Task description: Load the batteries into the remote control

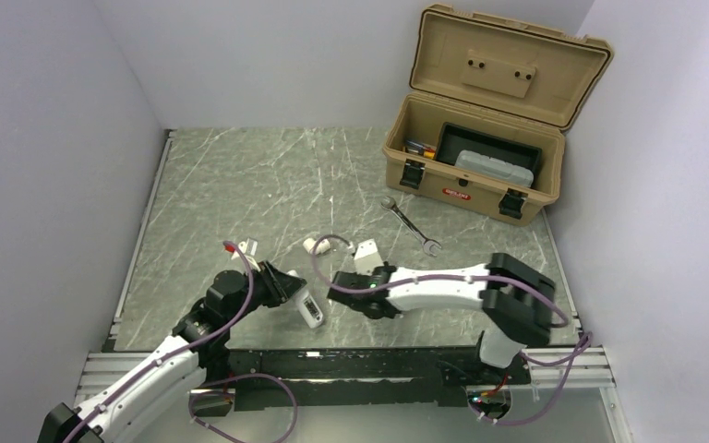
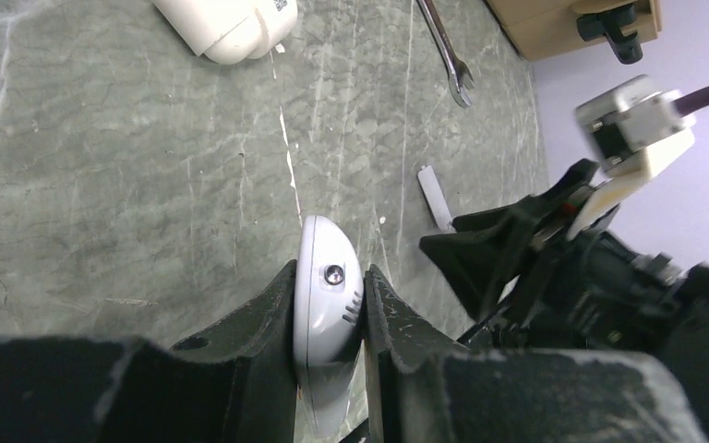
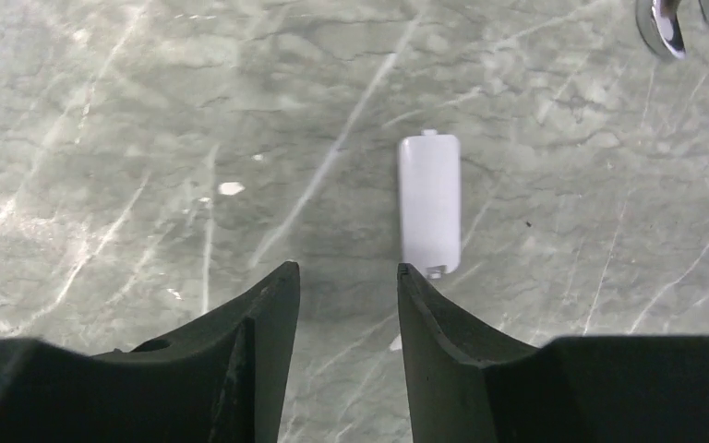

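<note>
The left gripper [image 2: 330, 277] is clamped on the small flat white plastic remote control [image 2: 326, 318]. It holds it edge-on at the lower centre of the left wrist view, with the rounded glossy end poking past the black fingers. The right gripper [image 3: 346, 269] stands parted with nothing between its jaws. Just ahead of one fingertip a thin white rectangular plastic battery cover [image 3: 429, 205] lies flat on the grey-green, veined, stone-look table [image 3: 148, 92]. The compartment therefore seems to be open, and the step in hand is probably fetching the slim dark batteries, which cannot be made out in any view. To do it well, hold the remote control steady with the compartment turned toward the other arm. Pinch each smooth round battery across its middle so it cannot roll or swivel.
</note>
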